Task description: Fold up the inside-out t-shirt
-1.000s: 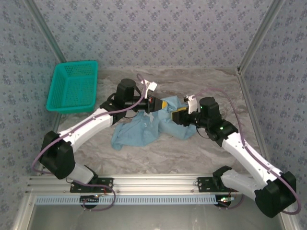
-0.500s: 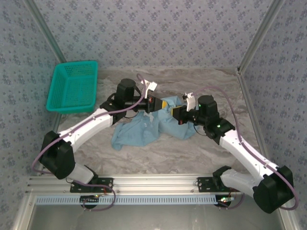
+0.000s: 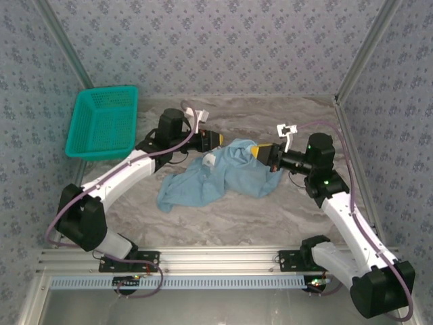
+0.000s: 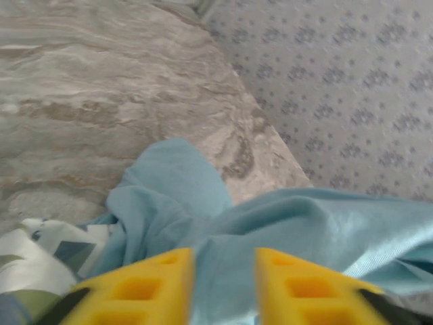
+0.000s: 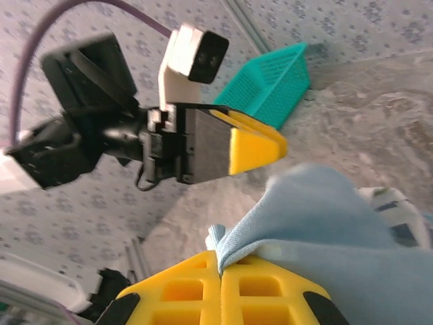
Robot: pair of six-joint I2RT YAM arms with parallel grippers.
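The inside-out t-shirt (image 3: 216,177) is light blue and lies crumpled in the middle of the marbled table (image 3: 230,213), with a white printed patch (image 3: 210,160) showing near its top. My right gripper (image 3: 262,152) is shut on a fold of the shirt's right upper edge (image 5: 233,252), the yellow pads (image 5: 270,291) pressed together on the cloth. My left gripper (image 3: 216,140) hovers just left of the shirt's top. Its yellow fingers (image 4: 152,281) stand apart, open, with blue cloth (image 4: 284,223) lying beyond the gap. The left gripper's yellow finger (image 5: 254,145) also shows in the right wrist view.
A teal mesh basket (image 3: 103,123) stands at the back left, seen too in the right wrist view (image 5: 270,80). Patterned walls close the back and sides. An aluminium rail (image 3: 203,261) runs along the near edge by the arm bases.
My left gripper has opened and drawn back to the left off the shirt. My right gripper has shut on the shirt's edge and moved up, lifting the cloth with it.
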